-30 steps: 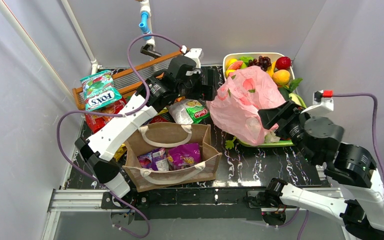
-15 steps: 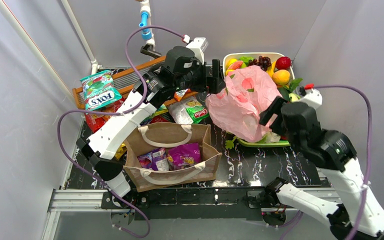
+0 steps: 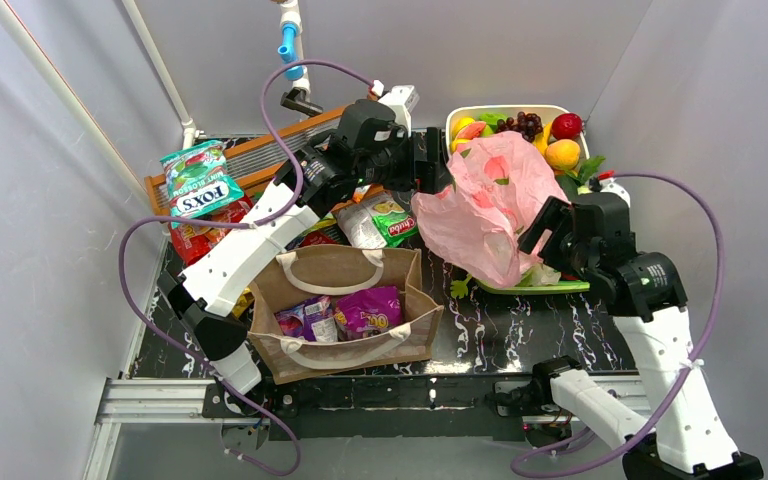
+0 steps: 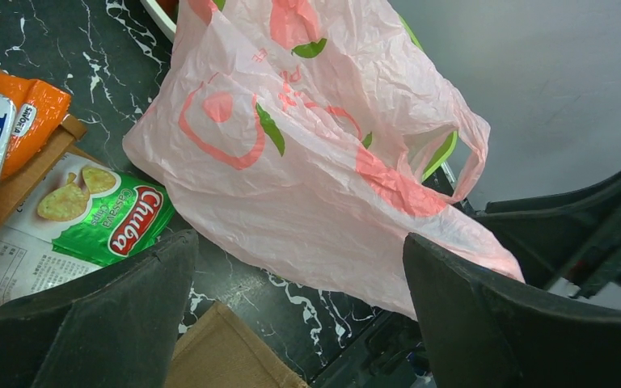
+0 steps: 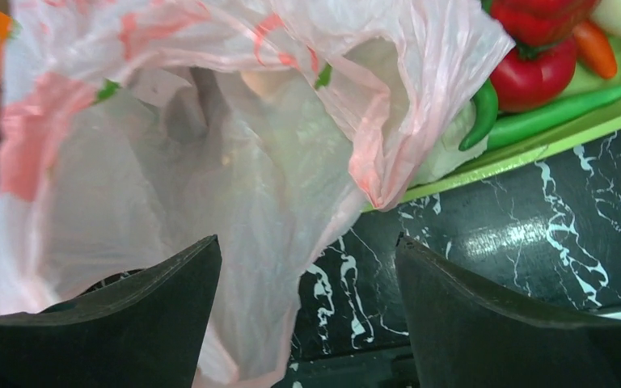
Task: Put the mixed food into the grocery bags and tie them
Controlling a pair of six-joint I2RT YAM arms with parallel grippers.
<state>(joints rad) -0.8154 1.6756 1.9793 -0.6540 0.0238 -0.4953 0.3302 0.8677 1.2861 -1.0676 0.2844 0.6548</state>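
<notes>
Pink bag (image 3: 490, 200), left tool (image 4: 297, 242) wide beside it, right tool (image 5: 307, 242) wide, right arm (image 3: 665, 335) now more upright.

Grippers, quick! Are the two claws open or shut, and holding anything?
Left gripper: open, holding nothing; the pink bag lies beyond it.
Right gripper: open, holding nothing, close to the same bag.

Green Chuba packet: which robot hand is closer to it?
Left. The left gripper hangs open just beyond the green Chuba packet; the right gripper sits across the pink bag from it.
</notes>
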